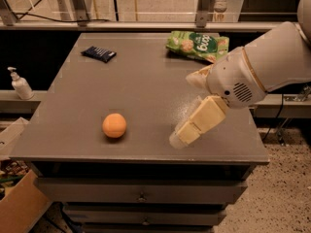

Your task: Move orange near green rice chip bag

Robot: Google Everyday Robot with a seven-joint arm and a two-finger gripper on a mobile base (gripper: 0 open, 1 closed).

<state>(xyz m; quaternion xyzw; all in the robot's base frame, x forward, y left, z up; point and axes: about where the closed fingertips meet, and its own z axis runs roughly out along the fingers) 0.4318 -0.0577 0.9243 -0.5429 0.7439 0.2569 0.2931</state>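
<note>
The orange [114, 125] lies on the grey table [146, 81], near the front left. The green rice chip bag [198, 45] lies flat at the table's back right. My gripper [183, 109] hangs over the front right part of the table, to the right of the orange and in front of the bag. Its two cream fingers [194, 125] are spread apart and hold nothing. The white arm reaches in from the right edge.
A small dark blue packet [98, 54] lies at the back left of the table. A white pump bottle [20, 84] stands on a ledge to the left. A cardboard box [19, 205] sits on the floor at lower left. Drawers run under the tabletop.
</note>
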